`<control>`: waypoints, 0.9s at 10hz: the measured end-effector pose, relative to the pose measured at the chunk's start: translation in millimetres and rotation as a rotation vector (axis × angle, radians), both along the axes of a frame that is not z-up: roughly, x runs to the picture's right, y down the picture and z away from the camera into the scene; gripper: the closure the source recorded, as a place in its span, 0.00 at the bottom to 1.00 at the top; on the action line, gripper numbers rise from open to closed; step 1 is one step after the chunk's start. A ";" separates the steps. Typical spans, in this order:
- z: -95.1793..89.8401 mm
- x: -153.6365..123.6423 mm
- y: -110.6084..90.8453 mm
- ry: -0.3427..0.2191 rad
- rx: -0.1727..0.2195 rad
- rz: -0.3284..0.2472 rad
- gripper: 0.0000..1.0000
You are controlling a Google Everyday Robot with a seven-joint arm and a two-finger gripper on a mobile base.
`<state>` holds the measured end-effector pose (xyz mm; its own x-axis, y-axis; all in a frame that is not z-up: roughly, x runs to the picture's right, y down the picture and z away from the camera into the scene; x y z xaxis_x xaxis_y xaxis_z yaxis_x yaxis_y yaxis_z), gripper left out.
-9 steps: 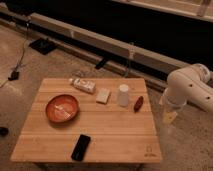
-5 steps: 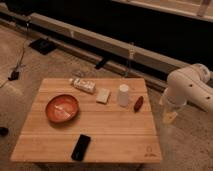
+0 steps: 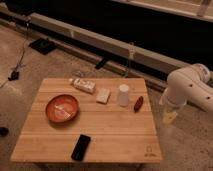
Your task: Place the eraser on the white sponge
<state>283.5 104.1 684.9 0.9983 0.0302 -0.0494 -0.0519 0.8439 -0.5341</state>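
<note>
The eraser (image 3: 81, 147), a flat black rectangular block, lies near the front edge of the wooden table (image 3: 115, 135). The white sponge (image 3: 103, 95), a small cream-white square block, lies at the table's back middle, left of the white cup (image 3: 123, 95). My gripper (image 3: 170, 116) hangs off the table's right side, below the white arm (image 3: 187, 90), above the floor and well away from both objects. It holds nothing that I can see.
A reddish-orange bowl (image 3: 62, 108) sits at the table's left. A printed white packet (image 3: 83, 85) lies at the back left. A small reddish-brown oblong thing (image 3: 138, 104) lies right of the cup. A long rail and cables run along the floor behind the table.
</note>
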 end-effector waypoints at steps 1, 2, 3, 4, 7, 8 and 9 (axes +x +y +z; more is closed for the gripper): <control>0.0 0.0 0.0 0.000 0.000 0.000 0.35; 0.0 0.0 0.0 0.000 0.000 0.000 0.35; 0.0 0.0 0.0 0.000 0.000 0.000 0.35; 0.0 0.0 0.0 0.000 0.000 0.000 0.35; -3.4 -9.5 -5.3 -0.013 0.000 -0.025 0.53; -4.4 -21.3 -10.2 -0.026 0.003 -0.042 0.62; -6.7 -35.2 -14.4 -0.040 0.001 -0.060 0.76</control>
<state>248.3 89.7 678.2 0.9995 -0.0294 -0.0098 0.0196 0.8456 -0.5335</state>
